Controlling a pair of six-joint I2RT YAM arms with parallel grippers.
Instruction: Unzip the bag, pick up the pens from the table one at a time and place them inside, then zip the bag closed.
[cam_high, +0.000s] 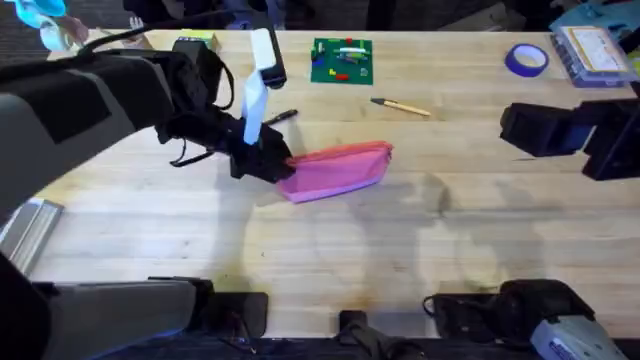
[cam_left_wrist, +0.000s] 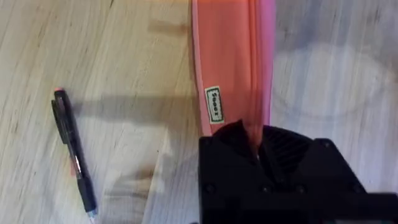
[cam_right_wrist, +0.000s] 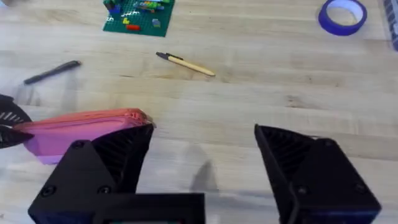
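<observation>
Overhead, the pink pencil pouch (cam_high: 338, 170) lies mid-frame on the desk (cam_high: 330, 260), its left end clamped by the left gripper (cam_high: 268, 163). The tan pen (cam_high: 401, 107) sits upper right of it, the black pen (cam_high: 280, 117) just above the gripper.

Left wrist: the gripper (cam_left_wrist: 256, 149) pinches the pouch's (cam_left_wrist: 227, 62) end.

Right wrist: the right gripper (cam_right_wrist: 202, 158) is spread wide, holding nothing.

Pink bag (cam_high: 337, 170), black pen (cam_left_wrist: 74, 151), tan pen w/ dark tip (cam_high: 402, 107), pale wood table (cam_high: 400, 250).
</observation>
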